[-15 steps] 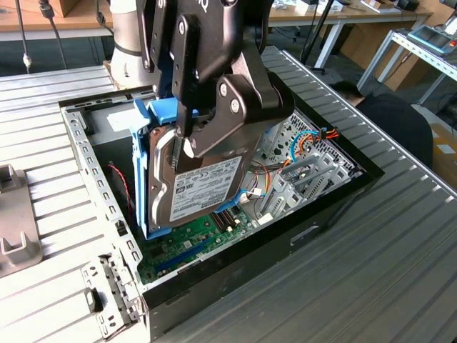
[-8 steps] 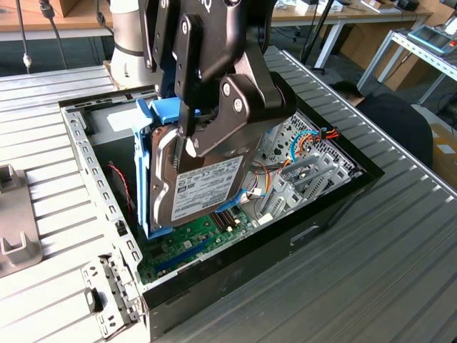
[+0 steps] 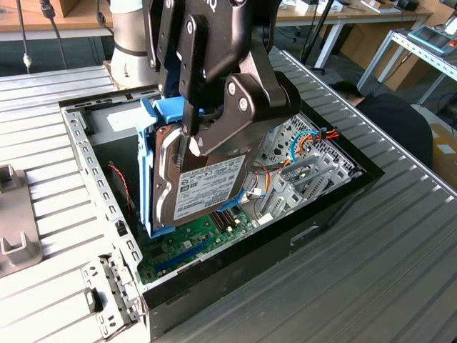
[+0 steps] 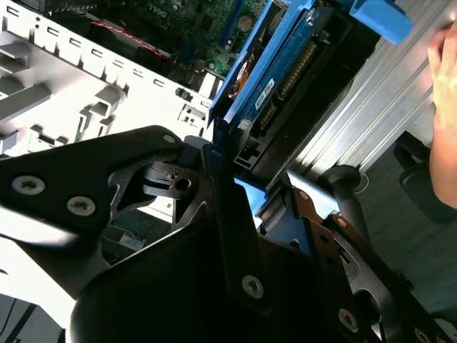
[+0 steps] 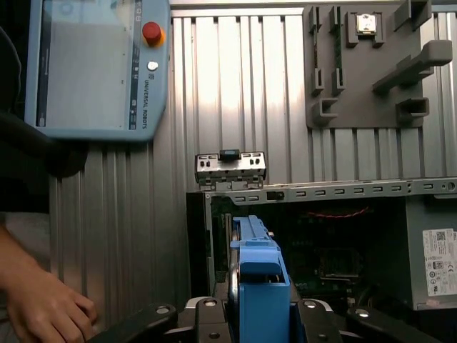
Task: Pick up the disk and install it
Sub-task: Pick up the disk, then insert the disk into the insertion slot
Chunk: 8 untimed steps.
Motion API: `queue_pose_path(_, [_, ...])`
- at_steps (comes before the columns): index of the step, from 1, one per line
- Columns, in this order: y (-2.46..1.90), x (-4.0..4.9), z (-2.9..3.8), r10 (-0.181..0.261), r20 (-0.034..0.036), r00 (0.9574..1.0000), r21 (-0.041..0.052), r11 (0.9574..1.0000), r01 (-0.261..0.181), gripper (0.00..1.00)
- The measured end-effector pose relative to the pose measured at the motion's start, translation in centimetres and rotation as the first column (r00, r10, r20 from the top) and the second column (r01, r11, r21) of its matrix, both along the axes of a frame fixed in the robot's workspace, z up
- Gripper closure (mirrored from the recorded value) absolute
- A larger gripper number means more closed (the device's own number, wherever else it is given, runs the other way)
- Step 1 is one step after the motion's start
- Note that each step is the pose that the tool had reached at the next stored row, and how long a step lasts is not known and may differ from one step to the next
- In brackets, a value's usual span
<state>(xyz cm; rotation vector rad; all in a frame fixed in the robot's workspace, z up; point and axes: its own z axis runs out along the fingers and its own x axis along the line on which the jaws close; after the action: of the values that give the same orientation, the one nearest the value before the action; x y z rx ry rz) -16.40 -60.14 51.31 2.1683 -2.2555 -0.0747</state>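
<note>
Exterior view: the black gripper (image 3: pixel 191 141) is clamped on the disk (image 3: pixel 207 187), a flat grey metal slab in a light blue plastic frame. It holds the disk on edge over the open computer case (image 3: pixel 84 153), and a green circuit board (image 3: pixel 193 246) lies inside, below the gripper.

Second wrist view: the fingers (image 4: pixel 227 214) pinch the disk's upper edge.

First wrist view: a hand (image 5: pixel 43 307) rests on the ribbed metal table (image 5: pixel 143 214) beside the gripper.

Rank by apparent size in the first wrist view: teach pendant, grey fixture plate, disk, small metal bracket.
1. teach pendant and grey fixture plate: about alike and both cropped, so unranked.
2. disk: edge-on and nearest the camera, so inflated.
3. metal bracket: smallest.
</note>
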Motion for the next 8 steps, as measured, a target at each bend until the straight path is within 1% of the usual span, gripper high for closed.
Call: queue_pose_path(8, [0.0,0.32,-0.01,0.0,-0.0002,1.0,0.0002,1.0,0.0,0.63])
